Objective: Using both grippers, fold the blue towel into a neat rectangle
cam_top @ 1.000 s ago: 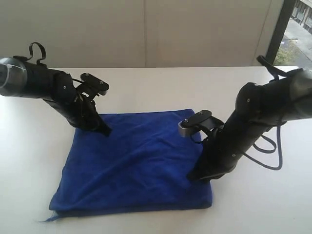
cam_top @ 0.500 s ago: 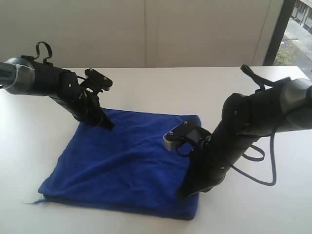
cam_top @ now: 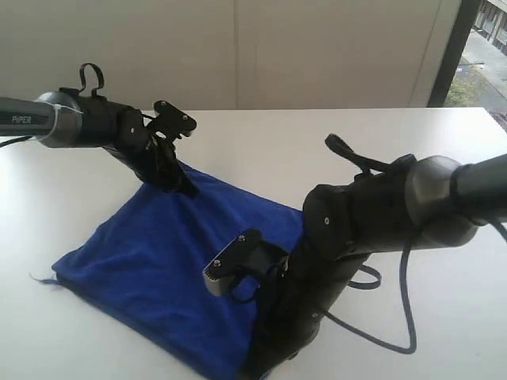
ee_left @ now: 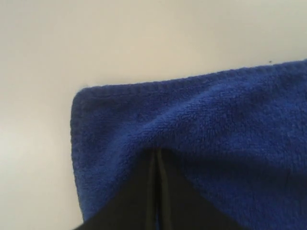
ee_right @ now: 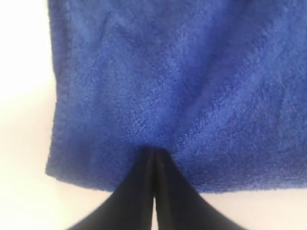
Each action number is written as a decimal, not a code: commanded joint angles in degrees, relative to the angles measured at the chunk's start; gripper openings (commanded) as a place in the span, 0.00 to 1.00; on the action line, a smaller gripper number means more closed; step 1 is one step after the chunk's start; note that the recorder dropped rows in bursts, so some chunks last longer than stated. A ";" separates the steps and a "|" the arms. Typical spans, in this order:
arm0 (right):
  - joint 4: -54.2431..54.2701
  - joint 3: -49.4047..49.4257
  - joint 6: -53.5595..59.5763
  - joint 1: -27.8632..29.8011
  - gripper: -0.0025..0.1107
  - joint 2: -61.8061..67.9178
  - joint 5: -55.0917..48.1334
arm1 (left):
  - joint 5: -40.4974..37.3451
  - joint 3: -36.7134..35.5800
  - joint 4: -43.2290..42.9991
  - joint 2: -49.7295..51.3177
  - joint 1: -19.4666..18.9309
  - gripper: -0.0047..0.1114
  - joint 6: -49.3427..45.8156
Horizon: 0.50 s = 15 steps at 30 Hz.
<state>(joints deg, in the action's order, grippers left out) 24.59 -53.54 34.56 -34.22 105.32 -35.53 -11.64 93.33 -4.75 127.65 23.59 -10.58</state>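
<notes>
The blue towel [cam_top: 166, 261] lies folded on the white table [cam_top: 412, 134], turned so that one corner points left. My left gripper [cam_top: 187, 190] is shut on its far corner, with cloth bunched around the black fingertips [ee_left: 163, 165]. The left wrist view shows that towel [ee_left: 216, 115] corner with its hemmed edge. My right gripper [cam_top: 255, 366] is shut on the near edge by the picture's bottom. In the right wrist view its tips [ee_right: 153, 153] pinch the towel [ee_right: 182, 72] just inside the hem. No white tag shows.
A black cable [cam_top: 392, 336] loops from the right arm over the table. A pale wall [cam_top: 238, 47] stands behind the table's far edge, and a window [cam_top: 487, 47] is at the far right. Bare tabletop lies left and right of the towel.
Both grippers have kept hold and swung the towel round. The right gripper came toward the near left, and the left gripper went back and to the right. The towel now lies diagonally.
</notes>
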 commanded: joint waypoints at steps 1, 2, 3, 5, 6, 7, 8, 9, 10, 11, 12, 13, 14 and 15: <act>-0.46 1.63 -2.00 -1.70 0.02 0.83 -1.40 | -4.07 1.80 -0.16 1.58 1.07 0.04 -0.79; -1.02 1.63 -2.55 -1.70 0.02 0.52 -1.13 | -5.34 2.42 -0.16 1.31 1.07 0.04 -0.79; -1.80 1.63 -3.35 -1.70 0.02 -0.10 -0.22 | -6.54 3.05 -0.57 1.18 1.07 0.04 -0.79; -4.05 1.53 -5.40 -1.70 0.02 -1.66 0.80 | -9.52 4.14 -2.94 0.41 0.87 0.04 -0.79; -4.92 1.53 -6.29 -1.70 0.02 -2.39 0.93 | -10.35 4.37 -3.74 -0.11 0.87 0.04 -0.79; -6.41 1.32 -7.66 -1.70 0.02 -3.39 1.08 | -11.22 4.62 -4.34 -0.62 0.87 0.04 -0.79; -8.24 1.17 -8.95 -1.70 0.02 -4.42 1.17 | -11.72 4.76 -4.52 -1.31 0.87 0.04 -0.79; -10.33 0.68 -11.20 -1.70 0.02 -5.47 1.03 | -11.86 4.76 -4.61 -2.12 0.87 0.04 -0.66; -12.47 0.35 -12.66 -1.70 0.02 -6.60 0.94 | -12.10 4.76 -4.61 -2.83 0.87 0.04 -0.48; -14.60 -0.08 -14.39 -1.70 0.02 -7.76 0.94 | -12.20 4.76 -4.61 -3.81 0.87 0.04 -0.04; -16.62 -0.53 -15.99 -1.70 0.02 -8.94 1.07 | -12.35 4.76 -4.61 -4.87 0.87 0.04 0.09; -18.24 -1.01 -17.38 -1.70 0.02 -9.89 1.14 | -12.57 4.76 -4.61 -5.77 0.87 0.04 0.09; -19.91 -1.28 -18.46 -1.70 0.02 -10.78 1.30 | -12.96 4.76 -4.61 -6.87 0.87 0.04 0.09; -22.76 -1.89 -20.23 -1.56 0.02 -11.96 1.40 | -13.76 4.76 -4.51 -8.04 0.87 0.04 0.56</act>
<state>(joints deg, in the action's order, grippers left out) 7.79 -54.30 18.41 -35.93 96.09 -34.43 -23.41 97.74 -9.17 122.86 24.35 -11.03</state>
